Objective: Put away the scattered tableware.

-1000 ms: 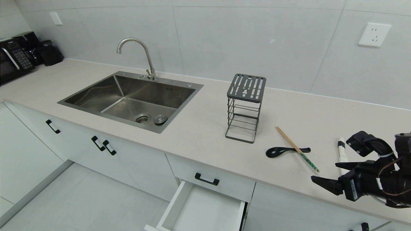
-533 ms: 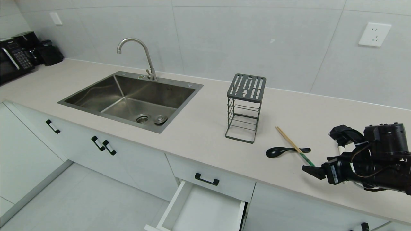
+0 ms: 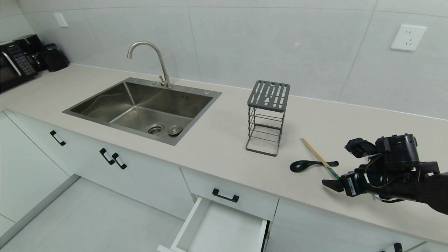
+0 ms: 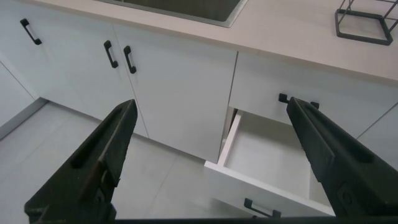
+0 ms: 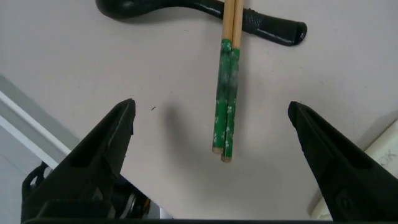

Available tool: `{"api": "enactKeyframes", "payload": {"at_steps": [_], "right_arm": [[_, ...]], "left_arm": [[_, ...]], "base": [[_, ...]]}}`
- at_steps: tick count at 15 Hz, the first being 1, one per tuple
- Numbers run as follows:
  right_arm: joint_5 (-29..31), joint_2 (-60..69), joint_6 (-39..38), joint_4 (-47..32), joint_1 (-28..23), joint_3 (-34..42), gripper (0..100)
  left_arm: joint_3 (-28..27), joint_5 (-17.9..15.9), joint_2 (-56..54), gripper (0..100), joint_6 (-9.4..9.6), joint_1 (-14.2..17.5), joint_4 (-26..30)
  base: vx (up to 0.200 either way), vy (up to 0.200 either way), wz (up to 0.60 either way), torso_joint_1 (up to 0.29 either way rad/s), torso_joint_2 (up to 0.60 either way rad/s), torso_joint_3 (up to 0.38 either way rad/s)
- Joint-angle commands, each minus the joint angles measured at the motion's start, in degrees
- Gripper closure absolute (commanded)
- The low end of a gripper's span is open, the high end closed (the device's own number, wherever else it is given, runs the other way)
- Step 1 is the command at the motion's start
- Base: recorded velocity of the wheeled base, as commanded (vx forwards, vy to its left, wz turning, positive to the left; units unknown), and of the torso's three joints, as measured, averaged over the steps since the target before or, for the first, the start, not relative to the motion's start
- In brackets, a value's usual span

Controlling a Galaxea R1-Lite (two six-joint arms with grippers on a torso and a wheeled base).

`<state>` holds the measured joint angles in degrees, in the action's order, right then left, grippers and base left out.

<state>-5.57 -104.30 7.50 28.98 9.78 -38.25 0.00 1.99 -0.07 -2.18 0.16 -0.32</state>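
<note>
A pair of wooden chopsticks (image 3: 316, 154) with green ends lies on the counter, resting across the handle of a black spoon (image 3: 301, 165). My right gripper (image 3: 340, 164) hovers open just right of them, its fingers spread either side of the green tips. From the right wrist the chopsticks (image 5: 227, 93) and spoon (image 5: 155, 6) lie just ahead of the open right gripper (image 5: 211, 168). A white utensil (image 5: 387, 155) shows at the edge beside it. My left gripper (image 4: 211, 162) hangs open in front of the cabinets, holding nothing.
A dark wire rack (image 3: 267, 117) stands left of the spoon. Below the counter edge a white drawer (image 3: 220, 227) is pulled open, as is seen from the left wrist, drawer (image 4: 267, 168). A steel sink (image 3: 140, 108) sits far left. Bare counter lies behind the chopsticks.
My right gripper has moved left and away from the counter's front edge, up to the green chopstick ends, and now covers the white utensil. Nothing on the counter has moved.
</note>
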Motion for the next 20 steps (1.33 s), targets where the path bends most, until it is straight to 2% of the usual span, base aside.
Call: {"api": "enactKeyframes", "payload": {"at_steps": [1, 15, 16, 20], "right_arm": [[-0.05, -1.61, 0.06, 0.03, 0.15, -0.95, 0], [-0.58, -6.00, 0.06, 0.47, 2.00, -4.28, 0], [-0.49, -6.35, -0.03, 0.47, 2.00, -4.55, 100], [-0.23, -7.49, -0.03, 0.47, 0.24, -5.34, 100]], "left_arm": [[0.00, 0.03, 0.07, 0, -0.02, 0.02, -0.03], [0.00, 0.03, 0.07, 0, -0.02, 0.02, -0.03], [0.00, 0.03, 0.07, 0, -0.02, 0.02, -0.03], [0.00, 0.03, 0.07, 0, -0.02, 0.02, -0.03]], "base": [[0.000, 0.000, 0.00, 0.000, 0.00, 0.000], [0.000, 0.000, 0.00, 0.000, 0.00, 0.000], [0.000, 0.000, 0.00, 0.000, 0.00, 0.000], [0.000, 0.000, 0.00, 0.000, 0.00, 0.000]]}}
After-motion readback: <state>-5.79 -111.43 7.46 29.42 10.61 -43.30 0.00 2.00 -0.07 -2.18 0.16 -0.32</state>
